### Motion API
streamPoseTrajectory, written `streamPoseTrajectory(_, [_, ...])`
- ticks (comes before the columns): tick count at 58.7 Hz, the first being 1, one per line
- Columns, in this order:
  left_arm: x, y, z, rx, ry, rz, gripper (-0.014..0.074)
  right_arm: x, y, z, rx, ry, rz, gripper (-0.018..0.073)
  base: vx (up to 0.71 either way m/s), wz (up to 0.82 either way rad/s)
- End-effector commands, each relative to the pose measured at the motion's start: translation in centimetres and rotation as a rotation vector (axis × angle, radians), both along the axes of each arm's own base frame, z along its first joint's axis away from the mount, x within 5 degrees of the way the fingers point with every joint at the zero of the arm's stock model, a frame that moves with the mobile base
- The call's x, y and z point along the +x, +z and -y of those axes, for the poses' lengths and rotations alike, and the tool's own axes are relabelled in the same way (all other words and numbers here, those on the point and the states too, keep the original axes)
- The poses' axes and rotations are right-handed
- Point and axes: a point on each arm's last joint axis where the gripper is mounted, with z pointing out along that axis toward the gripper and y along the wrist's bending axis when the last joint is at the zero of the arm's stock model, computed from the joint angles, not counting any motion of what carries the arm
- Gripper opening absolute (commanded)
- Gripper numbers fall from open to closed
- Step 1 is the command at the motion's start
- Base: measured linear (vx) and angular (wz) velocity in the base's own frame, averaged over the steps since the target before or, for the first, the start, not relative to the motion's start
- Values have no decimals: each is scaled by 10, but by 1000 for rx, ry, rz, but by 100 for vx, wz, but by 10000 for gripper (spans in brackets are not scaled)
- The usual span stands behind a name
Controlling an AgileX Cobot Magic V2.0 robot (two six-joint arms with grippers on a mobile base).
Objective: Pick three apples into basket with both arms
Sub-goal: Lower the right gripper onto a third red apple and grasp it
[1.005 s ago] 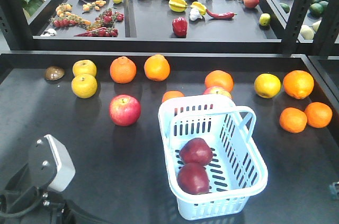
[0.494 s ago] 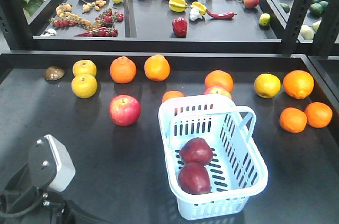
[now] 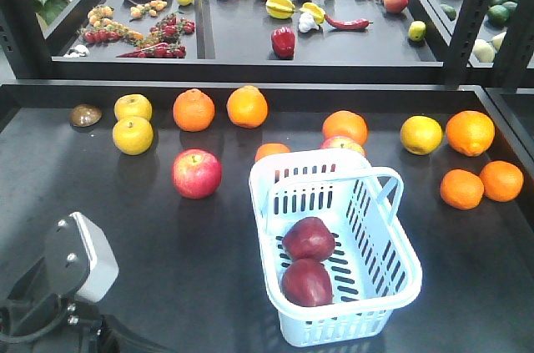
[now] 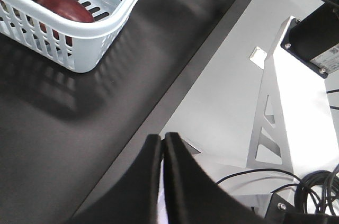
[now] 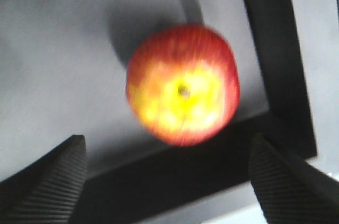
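The apple (image 5: 183, 83) under the right wrist is motion-blurred. The basket (image 4: 100, 28) is cropped at the left wrist view's top edge.

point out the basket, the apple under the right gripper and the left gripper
basket (image 3: 402, 246): front view, right side wall.
apple (image 5: 183, 83): right wrist view, yellow patch around its dimple.
left gripper (image 4: 162, 140): left wrist view, where the closed fingertips meet.

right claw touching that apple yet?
Apart. In the right wrist view the right claw is open, with grey surface showing between each finger and the apple.
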Motion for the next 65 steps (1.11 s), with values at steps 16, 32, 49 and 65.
streamPoseTrajectory(16, [1, 12, 3, -64, 28, 19, -6, 15, -4, 15, -69, 27, -2, 594, 0, 0])
streamPoseTrajectory(32, [1, 12, 3, -64, 28, 19, -6, 21, -27, 17, -49, 39, -24, 594, 0, 0])
streamPoseTrajectory(49, [1, 12, 3, -64, 28, 19, -6, 24, -50, 18, -21, 36, -61, 592, 0, 0])
streamPoseTrajectory(65, [1, 12, 3, -64, 28, 19, -6, 26, -40, 16, -13, -2, -10, 400, 0, 0])
